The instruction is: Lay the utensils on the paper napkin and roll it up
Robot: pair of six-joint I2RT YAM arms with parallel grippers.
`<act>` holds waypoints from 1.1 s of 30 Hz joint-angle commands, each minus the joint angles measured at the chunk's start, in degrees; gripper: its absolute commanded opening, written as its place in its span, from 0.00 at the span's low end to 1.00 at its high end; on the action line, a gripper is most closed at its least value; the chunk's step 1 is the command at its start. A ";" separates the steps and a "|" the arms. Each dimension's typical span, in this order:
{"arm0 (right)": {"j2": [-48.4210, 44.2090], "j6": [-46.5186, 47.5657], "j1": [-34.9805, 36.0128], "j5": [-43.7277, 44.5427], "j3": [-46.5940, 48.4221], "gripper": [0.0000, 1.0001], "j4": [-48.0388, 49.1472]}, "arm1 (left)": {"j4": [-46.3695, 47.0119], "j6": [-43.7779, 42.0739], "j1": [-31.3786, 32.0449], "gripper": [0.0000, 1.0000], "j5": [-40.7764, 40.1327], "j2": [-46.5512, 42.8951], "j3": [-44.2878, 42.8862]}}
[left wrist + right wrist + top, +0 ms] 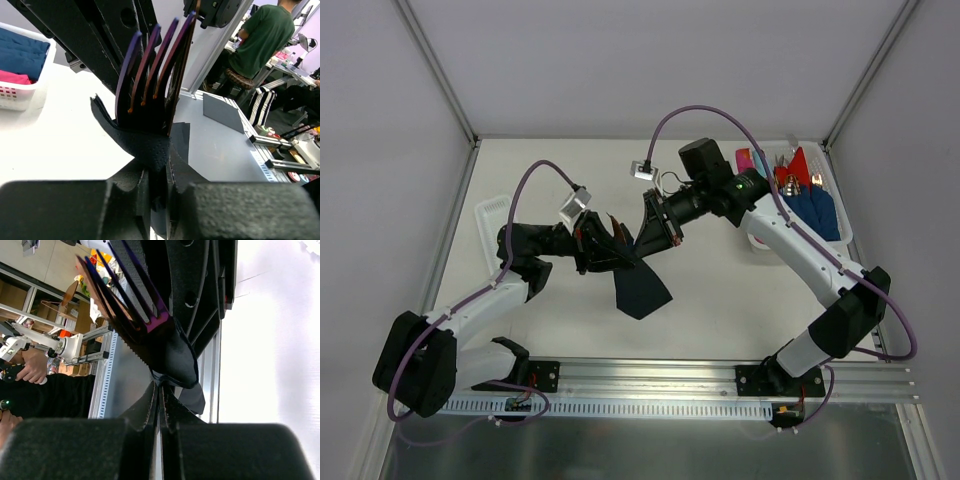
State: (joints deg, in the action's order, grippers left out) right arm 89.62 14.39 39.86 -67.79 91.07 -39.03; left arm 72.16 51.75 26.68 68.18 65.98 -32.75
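Observation:
The near-black paper napkin (pixel 640 285) hangs above the table between my two grippers, its loose corner pointing down toward the near edge. My left gripper (pixel 592 245) is shut on the napkin (pixel 145 145), which wraps the base of a purple fork (pixel 150 65) whose tines stick out past the fingers. My right gripper (pixel 652 232) faces it from the right and is shut on an edge of the napkin (pixel 177 362). The fork tines (pixel 125 287) and a knife's serrated edge (pixel 131 336) show in the right wrist view. The utensil handles are hidden in the napkin.
A white basket (pixel 840 215) at the back right holds blue and red napkins and spare utensils; it also shows in the left wrist view (pixel 20 95). A second white basket (pixel 492 215) stands at the left behind my left arm. Metal rail along the near edge (pixel 650 375).

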 commanded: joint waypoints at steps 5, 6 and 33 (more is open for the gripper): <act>-1.30 -1.12 -1.35 3.45 4.99 0.17 1.32 | -0.07 -5.59 0.57 0.00 -3.40 -2.95 -1.44; -1.12 -1.64 -1.88 4.93 6.04 0.26 1.32 | -2.00 -7.95 0.57 0.00 -4.36 -4.18 -1.52; -9.29 -3.85 2.94 47.55 5.35 0.47 6.77 | -33.22 -1.56 -7.17 0.00 -51.83 -14.73 -1.61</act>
State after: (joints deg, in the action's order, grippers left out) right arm 80.27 8.69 39.68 -29.26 96.18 -33.78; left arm 36.97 47.42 19.09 19.09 52.27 -31.66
